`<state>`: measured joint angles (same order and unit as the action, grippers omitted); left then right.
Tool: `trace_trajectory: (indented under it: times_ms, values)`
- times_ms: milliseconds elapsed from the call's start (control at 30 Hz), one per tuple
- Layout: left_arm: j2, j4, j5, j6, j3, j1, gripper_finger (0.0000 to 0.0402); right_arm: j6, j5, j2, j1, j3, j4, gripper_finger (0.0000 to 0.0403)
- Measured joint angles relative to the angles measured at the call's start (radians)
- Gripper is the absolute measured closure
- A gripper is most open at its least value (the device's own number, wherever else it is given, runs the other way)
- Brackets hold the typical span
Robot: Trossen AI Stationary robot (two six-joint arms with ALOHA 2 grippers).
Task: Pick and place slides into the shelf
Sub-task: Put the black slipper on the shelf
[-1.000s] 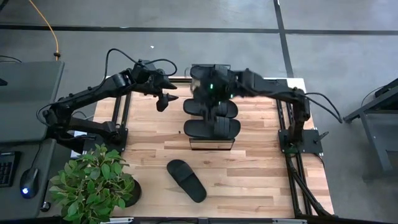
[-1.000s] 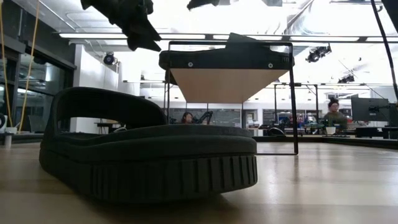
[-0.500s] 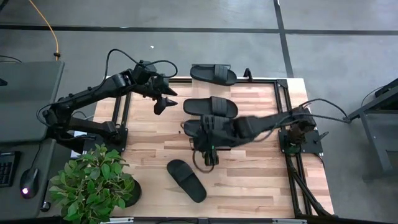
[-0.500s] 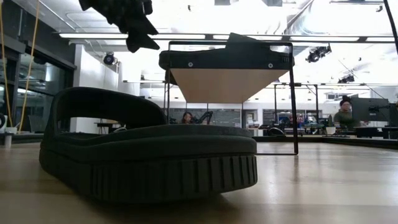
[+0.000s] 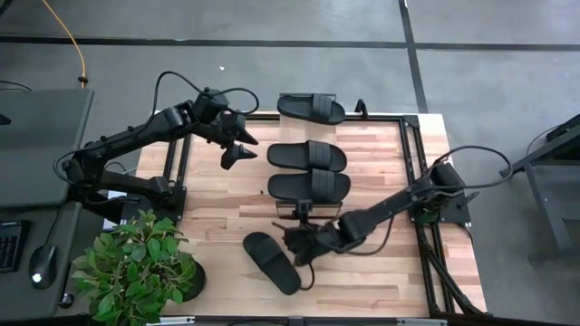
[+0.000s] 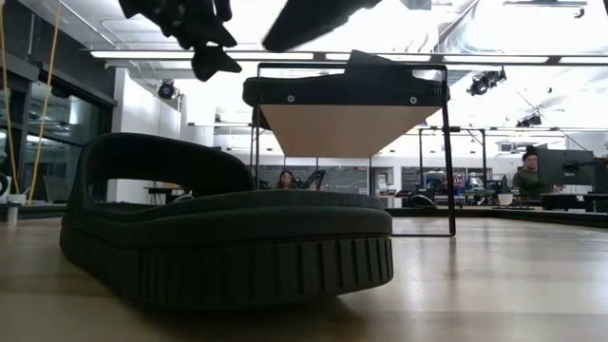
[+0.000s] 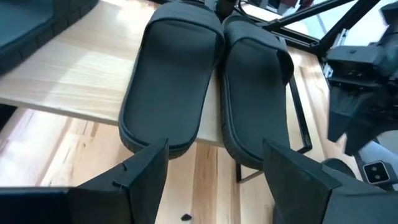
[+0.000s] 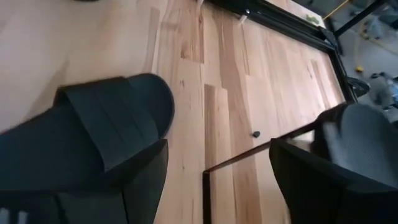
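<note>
One black slide [image 5: 272,263] [image 6: 228,228] [image 8: 93,130] lies sole-down on the table near its front edge, strap up. Two more slides [image 5: 308,156] [image 5: 308,187] [image 7: 171,74] [image 7: 255,87] lie side by side on the shelf's [image 7: 68,81] [image 6: 351,128] light plank top. A third [image 5: 311,109] lies at its far end. My right gripper [image 5: 294,243] [image 8: 217,180] hangs open well above the table, beside the far end of the lone slide, touching nothing. My left gripper [image 5: 239,154] [image 7: 214,180] hovers open left of the shelf, pointed at the two slides.
A potted plant [image 5: 136,267] stands at the table's near left corner. The shelf's thin dark frame [image 8: 261,149] runs along the table just beside my right gripper. Bare wood [image 5: 381,263] spreads right of the lone slide. People sit at desks in the room beyond [image 6: 527,176].
My right gripper has swung from above the shelf's far end toward the table's near edge and down, past the shelf, to the far end of the lone slide, staying open. My left gripper has kept its place and turned a little toward the shelf. No slide has moved.
</note>
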<state>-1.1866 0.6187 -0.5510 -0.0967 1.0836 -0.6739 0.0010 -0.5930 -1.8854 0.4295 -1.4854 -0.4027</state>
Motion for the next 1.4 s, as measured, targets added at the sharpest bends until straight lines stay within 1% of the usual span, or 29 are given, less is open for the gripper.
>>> trace_trajectory:
  times_ms: [133, 267, 333, 467, 667, 733, 867, 1067, 1167, 1333, 1400]
  values:
    - [0.000, 0.017, -0.009, 0.000, 0.000, 0.000, 0.0161, -0.018, -0.044, 0.000, 0.025, 0.078, 0.092, 0.0132]
    - [0.000, 0.015, -0.008, -0.003, 0.000, 0.000, 0.0161, 0.000, -0.097, 0.000, 0.043, 0.096, 0.123, 0.0132]
    - [0.000, 0.014, -0.008, -0.005, 0.000, 0.000, 0.0161, -0.005, -0.105, -0.007, 0.047, 0.093, 0.141, 0.0132]
    - [0.000, 0.013, -0.007, -0.010, 0.000, 0.000, 0.0161, -0.051, -0.097, -0.049, 0.052, 0.092, 0.201, 0.0132]
    - [0.000, 0.013, -0.007, -0.012, 0.000, 0.000, 0.0161, -0.117, -0.028, -0.128, 0.052, 0.092, 0.273, 0.0132]
    - [0.000, 0.013, -0.007, -0.012, 0.000, 0.000, 0.0161, -0.128, -0.016, -0.135, 0.055, 0.092, 0.272, 0.0132]
    - [0.000, 0.012, -0.006, -0.013, 0.000, 0.000, 0.0161, -0.133, 0.050, -0.137, 0.064, 0.092, 0.303, 0.0132]
    - [0.000, 0.012, -0.006, -0.014, 0.000, 0.000, 0.0161, -0.119, 0.050, -0.140, 0.088, 0.092, 0.312, 0.0132]
    - [0.000, 0.011, -0.006, -0.014, 0.000, 0.000, 0.0161, -0.110, 0.038, -0.165, 0.094, 0.090, 0.317, 0.0132]
    - [0.000, 0.010, -0.004, -0.014, 0.000, 0.000, 0.0161, -0.140, 0.046, -0.229, 0.086, 0.091, 0.408, 0.0132]
    - [0.000, 0.010, -0.003, -0.013, 0.000, 0.000, 0.0161, -0.142, 0.005, -0.254, 0.080, 0.074, 0.415, 0.0132]
